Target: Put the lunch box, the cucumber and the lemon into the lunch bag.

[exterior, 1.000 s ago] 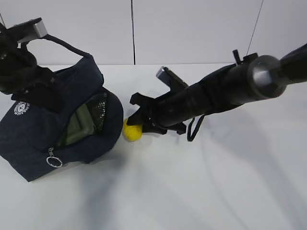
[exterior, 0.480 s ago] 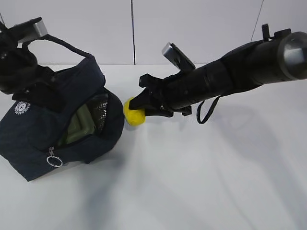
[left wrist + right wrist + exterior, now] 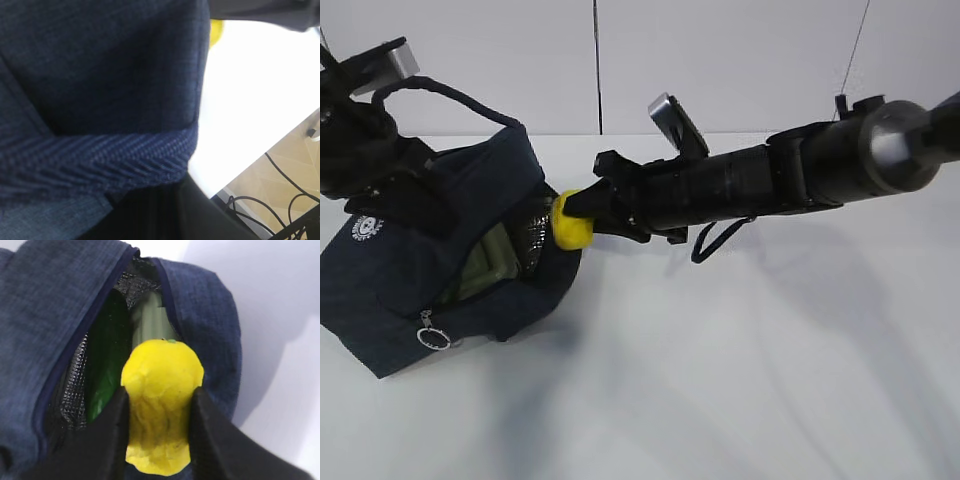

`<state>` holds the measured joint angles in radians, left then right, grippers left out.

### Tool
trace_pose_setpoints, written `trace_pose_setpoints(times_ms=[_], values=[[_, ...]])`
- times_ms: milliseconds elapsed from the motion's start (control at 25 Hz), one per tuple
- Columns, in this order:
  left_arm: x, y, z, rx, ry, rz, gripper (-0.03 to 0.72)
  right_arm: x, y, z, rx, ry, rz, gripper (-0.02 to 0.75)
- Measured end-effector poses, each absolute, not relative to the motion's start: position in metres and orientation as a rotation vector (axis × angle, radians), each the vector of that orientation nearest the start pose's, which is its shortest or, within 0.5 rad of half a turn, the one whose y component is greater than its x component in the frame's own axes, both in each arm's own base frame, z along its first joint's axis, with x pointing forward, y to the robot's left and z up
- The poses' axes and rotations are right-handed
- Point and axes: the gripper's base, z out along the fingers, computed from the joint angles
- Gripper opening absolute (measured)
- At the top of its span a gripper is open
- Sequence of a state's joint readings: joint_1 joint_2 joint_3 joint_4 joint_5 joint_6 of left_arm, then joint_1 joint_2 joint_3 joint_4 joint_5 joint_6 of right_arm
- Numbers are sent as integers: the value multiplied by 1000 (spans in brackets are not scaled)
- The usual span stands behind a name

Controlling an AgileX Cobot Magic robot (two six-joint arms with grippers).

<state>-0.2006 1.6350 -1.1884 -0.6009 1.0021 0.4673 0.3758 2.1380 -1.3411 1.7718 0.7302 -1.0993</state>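
Pinching the bright yellow oval lemon (image 3: pixel 161 402) at the dark navy fabric lunch bag (image 3: pixel 410 290) mouth, the right gripper (image 3: pixel 159 415) must push inside and release; left gripper is shut.

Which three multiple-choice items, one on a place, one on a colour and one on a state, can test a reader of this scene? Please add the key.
1. Where is the lemon?
A. on the table, far from the bag
B. between the fingers of the right hand, at the mouth of the lunch bag
C. deep inside the bag

2. What colour is the cucumber in the bag?
A. dark green
B. orange
C. white

3. How is the bag's mouth?
A. zipped shut
B. open
C. covered by a lid

Key: 1 B, the right wrist view shows both fingers pressing its sides before the opening. 2 A, it lies dark green beside the lunch box. 3 B, the lining and contents show.
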Motion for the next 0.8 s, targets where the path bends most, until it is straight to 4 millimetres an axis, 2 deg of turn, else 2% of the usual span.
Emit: trace_pose_setpoints(times_ms=[200, 600, 720, 800], values=[[307, -107, 258, 542, 2731, -724, -8, 403, 243, 154, -134, 2246, 1399, 225], [306, -107, 258, 550, 2737, -732, -8, 427, 258, 142, -168, 2204, 1406, 232], [306, -107, 258, 551, 2739, -734, -8, 428, 259, 139, -195, 2215, 1392, 279], [306, -107, 258, 551, 2740, -734, -8, 427, 259, 138, -223, 2224, 1378, 344]])
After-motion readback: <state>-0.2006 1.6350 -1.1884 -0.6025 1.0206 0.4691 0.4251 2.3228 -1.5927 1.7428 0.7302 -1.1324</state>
